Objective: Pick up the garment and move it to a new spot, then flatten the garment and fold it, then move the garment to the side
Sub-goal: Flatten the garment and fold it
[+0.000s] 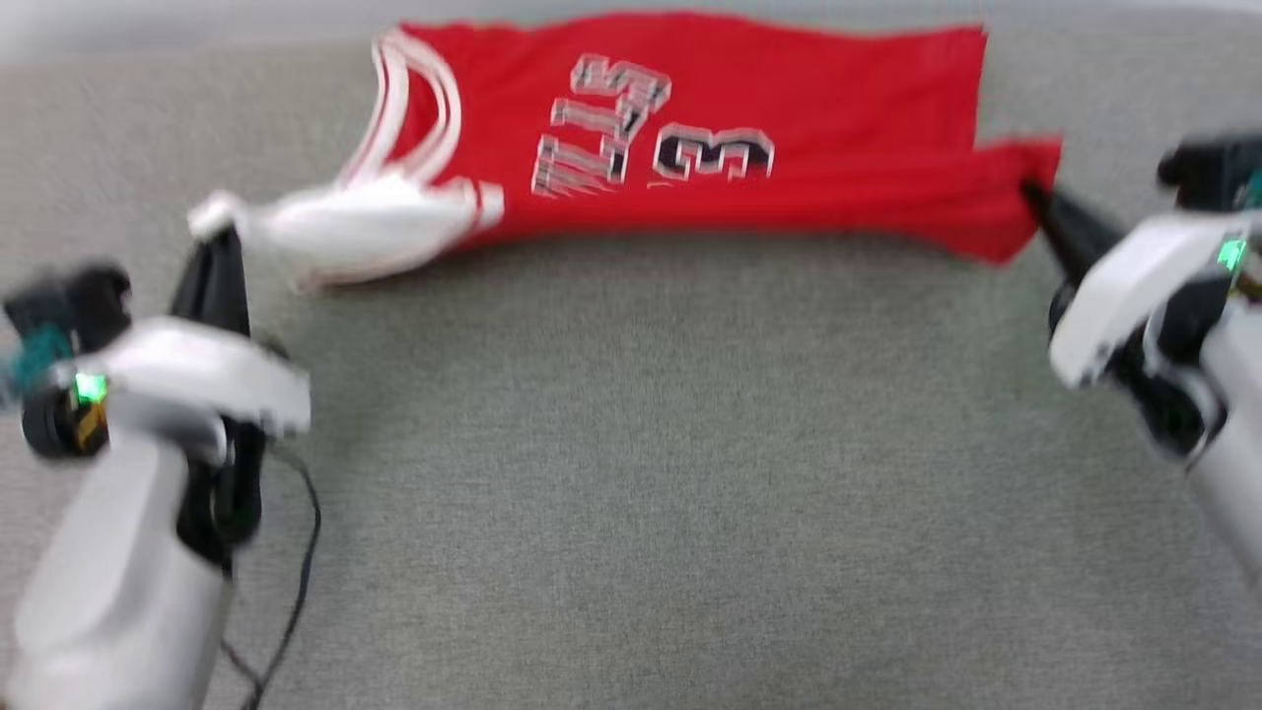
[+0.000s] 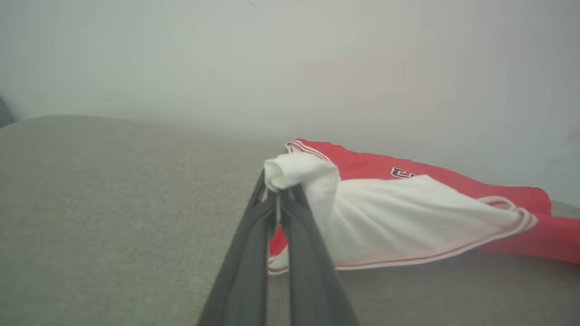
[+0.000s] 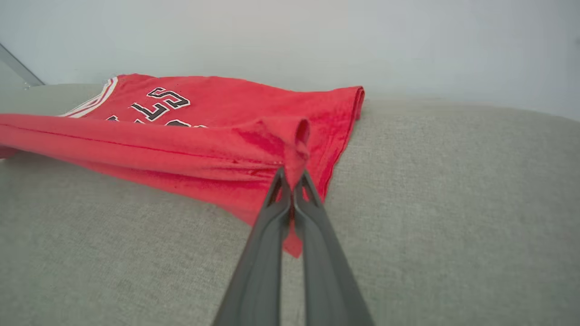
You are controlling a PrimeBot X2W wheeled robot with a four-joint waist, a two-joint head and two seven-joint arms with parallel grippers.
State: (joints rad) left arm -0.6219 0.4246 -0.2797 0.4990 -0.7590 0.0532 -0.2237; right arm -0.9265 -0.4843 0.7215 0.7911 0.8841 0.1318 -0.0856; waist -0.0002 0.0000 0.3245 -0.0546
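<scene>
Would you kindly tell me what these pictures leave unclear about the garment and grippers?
- Lettering on the garment: smeared by blur in the head view; partly hidden behind a raised fold in the right wrist view.
- Left gripper tips: covered by the white sleeve, left wrist view.
- Right gripper tips: under red fabric.

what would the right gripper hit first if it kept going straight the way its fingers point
The garment: the right gripper is shut on its red corner, so going on would push into the bunched red fabric just ahead. Past that, probably the grey surface, though depth is unclear.
</scene>
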